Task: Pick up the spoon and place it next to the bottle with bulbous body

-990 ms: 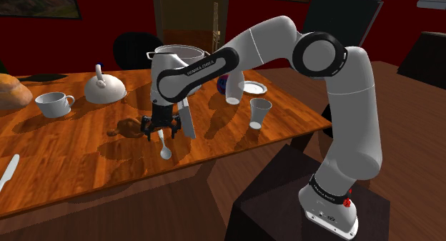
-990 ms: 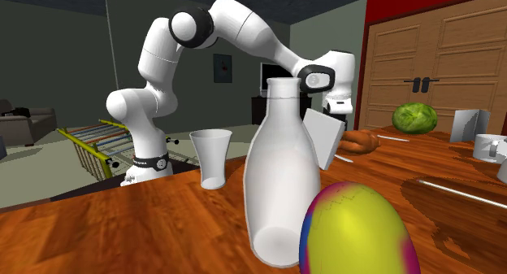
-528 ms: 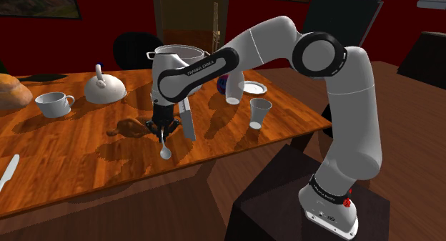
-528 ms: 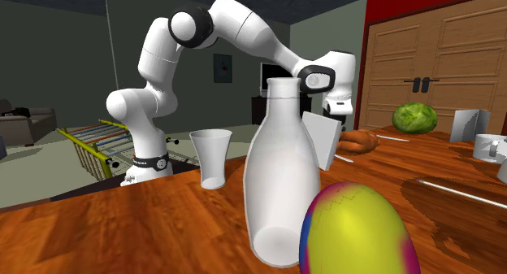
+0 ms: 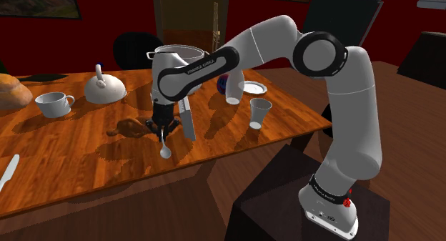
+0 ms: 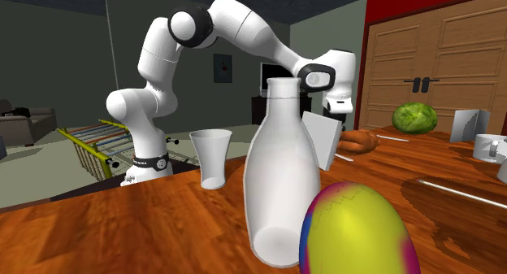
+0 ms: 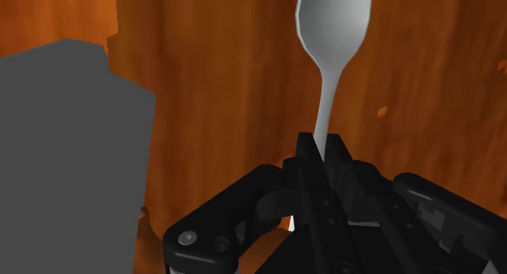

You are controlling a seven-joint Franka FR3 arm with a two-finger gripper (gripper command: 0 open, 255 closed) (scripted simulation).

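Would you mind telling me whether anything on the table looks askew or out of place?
The grey slab beside the gripper stands tilted on its edge on the table, and a brown drumstick lies bare on the wood.

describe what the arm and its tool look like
The arm has rounded white links with dark joints, a black strip with white lettering on the forearm, a black lettered band and a small red knob near its base. The tool is all black, two-fingered.

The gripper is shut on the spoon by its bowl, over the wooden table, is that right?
No: the gripper is shut on the spoon by its handle, over the wooden table. The wrist view shows the bowl free, ahead of the gripper.
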